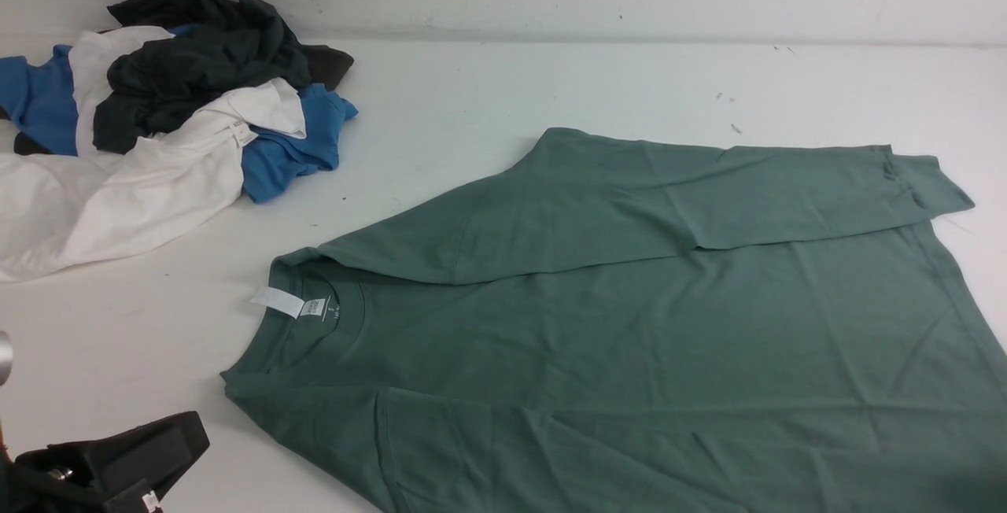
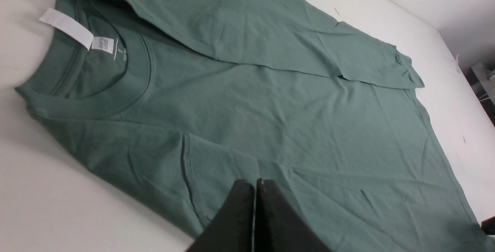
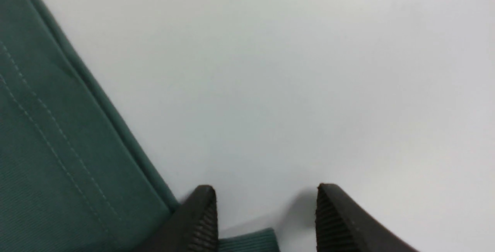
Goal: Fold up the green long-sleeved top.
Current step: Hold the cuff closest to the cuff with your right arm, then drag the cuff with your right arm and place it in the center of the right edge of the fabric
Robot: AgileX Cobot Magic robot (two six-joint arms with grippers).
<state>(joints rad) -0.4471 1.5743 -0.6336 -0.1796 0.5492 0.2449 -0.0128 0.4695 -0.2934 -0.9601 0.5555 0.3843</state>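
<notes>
The left pincer (image 2: pixel 255 184) and right pincer (image 3: pixel 267 194) are black, the right's pads (image 3: pixel 207 225) ribbed.

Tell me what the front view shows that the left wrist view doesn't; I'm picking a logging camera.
Only the front view: a pile of dark, white and blue clothes far left. Both: the left gripper, jaws shut, and the green long-sleeved top lying flat, one sleeve folded across it, white label at the collar.

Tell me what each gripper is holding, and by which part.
Nothing is held. The left gripper is shut and empty near the green long-sleeved top; the right gripper stands open at its stitched edge.
</notes>
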